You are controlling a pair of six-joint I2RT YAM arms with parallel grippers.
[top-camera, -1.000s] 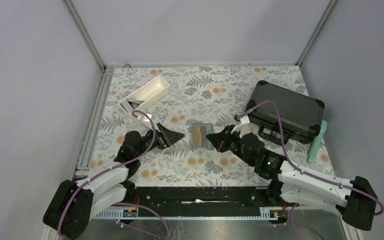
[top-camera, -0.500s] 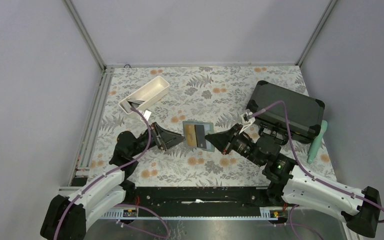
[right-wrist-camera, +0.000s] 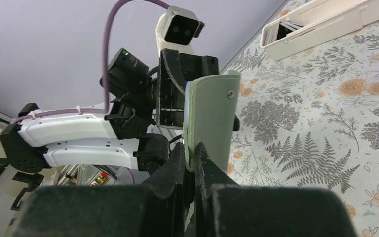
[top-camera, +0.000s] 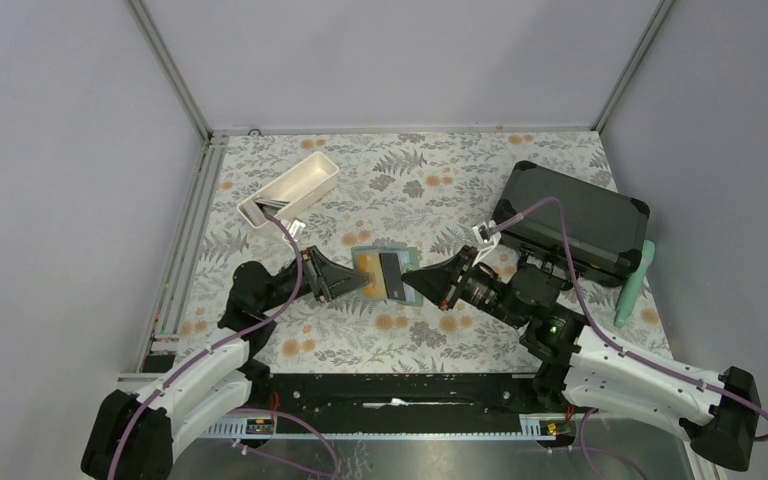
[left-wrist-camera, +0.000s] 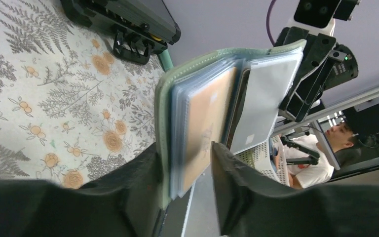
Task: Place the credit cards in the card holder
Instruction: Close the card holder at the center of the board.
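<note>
Now the card holder, held above the desk farther left of the black case than a second ago, hangs between both arms: the right claw stays pinched on one cover, and the left claw, wide open before, has closed onto the opposite edge, steadying it for cards.

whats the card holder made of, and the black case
Card holder: soft matte sage-green faux leather or vinyl, judging by its stitched edge and snap stud; inner pockets look like clear bluish plastic film. Black case: probably hard moulded plastic, matte, with rigid corners.
</note>
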